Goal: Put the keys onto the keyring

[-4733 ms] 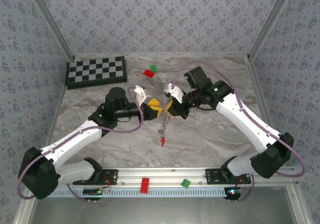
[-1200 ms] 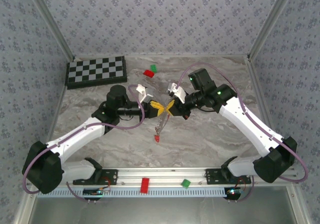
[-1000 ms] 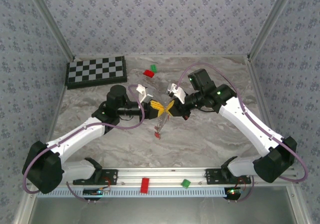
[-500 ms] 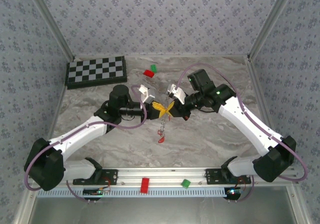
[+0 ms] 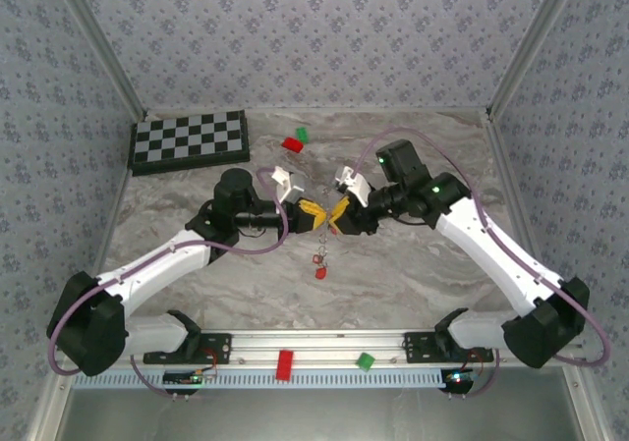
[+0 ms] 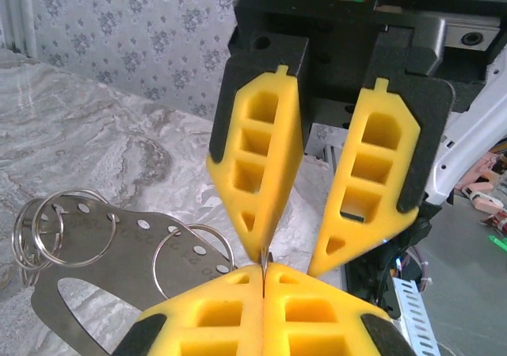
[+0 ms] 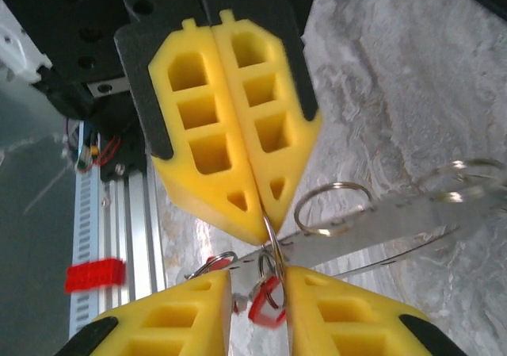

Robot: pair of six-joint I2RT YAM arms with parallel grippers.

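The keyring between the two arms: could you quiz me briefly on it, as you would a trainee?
1. True or false: the left gripper is shut on the keyring.
2. Whose fingers stand apart? A: left gripper. B: right gripper.
3. What colour is the head of the key dangling under both grippers?
Key: 1 true; 2 B; 3 red.

The right gripper (image 7: 258, 277) has parted its jaws slightly; the hanging key (image 5: 320, 273) has swung a little rightward.
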